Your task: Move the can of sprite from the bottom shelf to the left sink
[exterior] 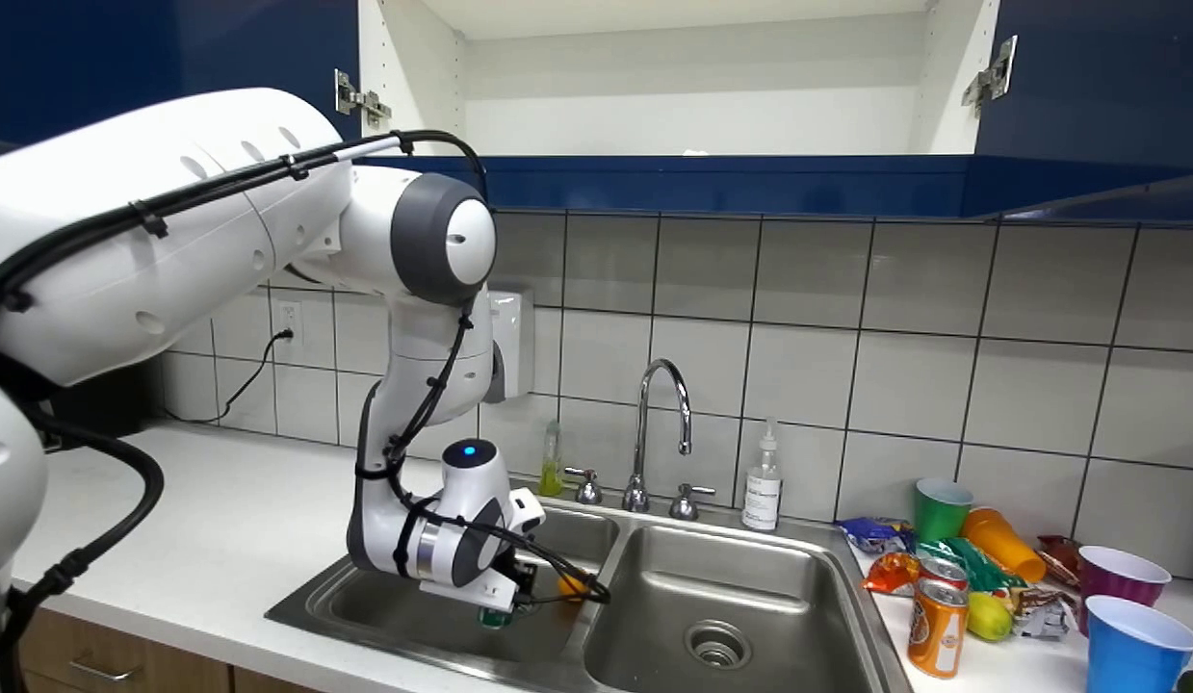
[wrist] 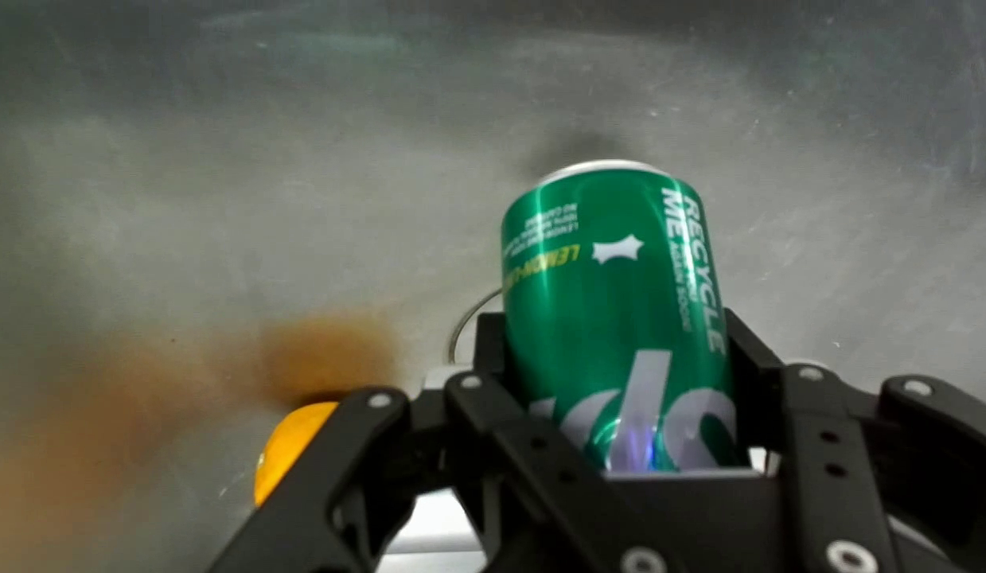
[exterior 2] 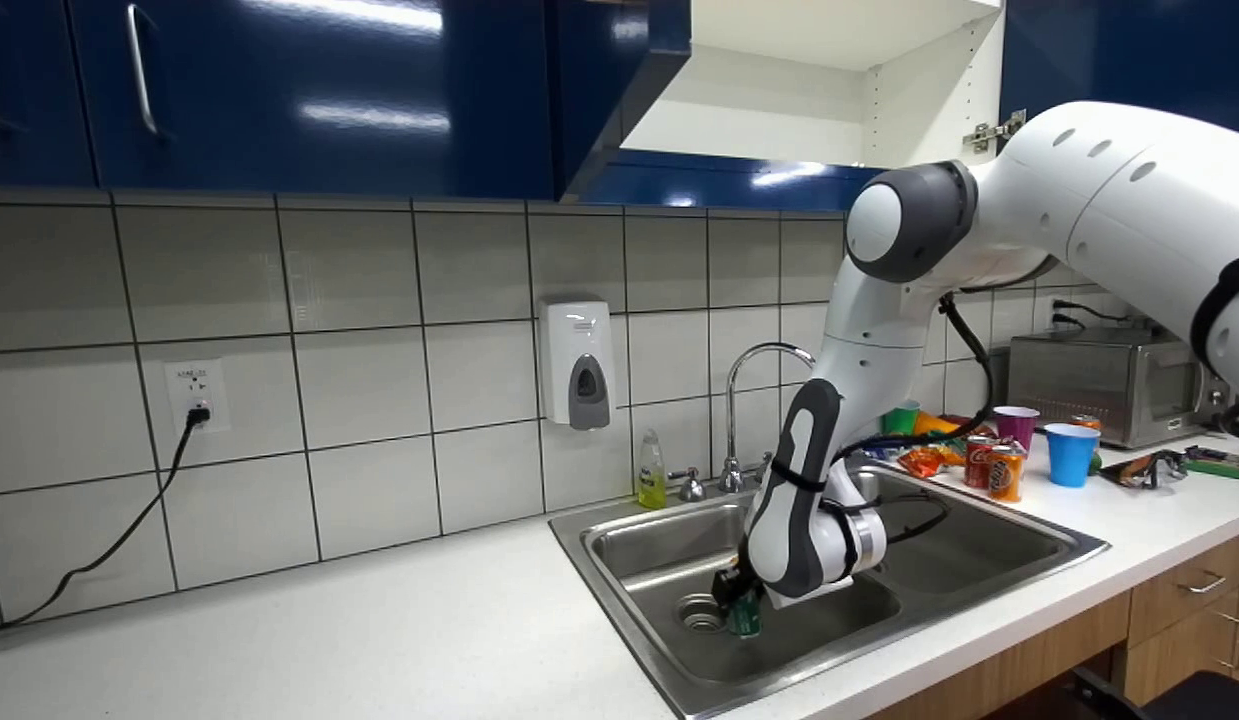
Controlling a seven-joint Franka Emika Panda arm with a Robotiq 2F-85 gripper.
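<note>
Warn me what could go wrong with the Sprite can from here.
The hand holds the Sprite can in the left sink; if released too high, it might drop and roll. It is near the drain, so it could tip there. The orange object close by might get bumped as the hand opens.

Black cables (exterior: 220, 185) line the white, grey-banded arm (exterior: 418, 332).
</note>
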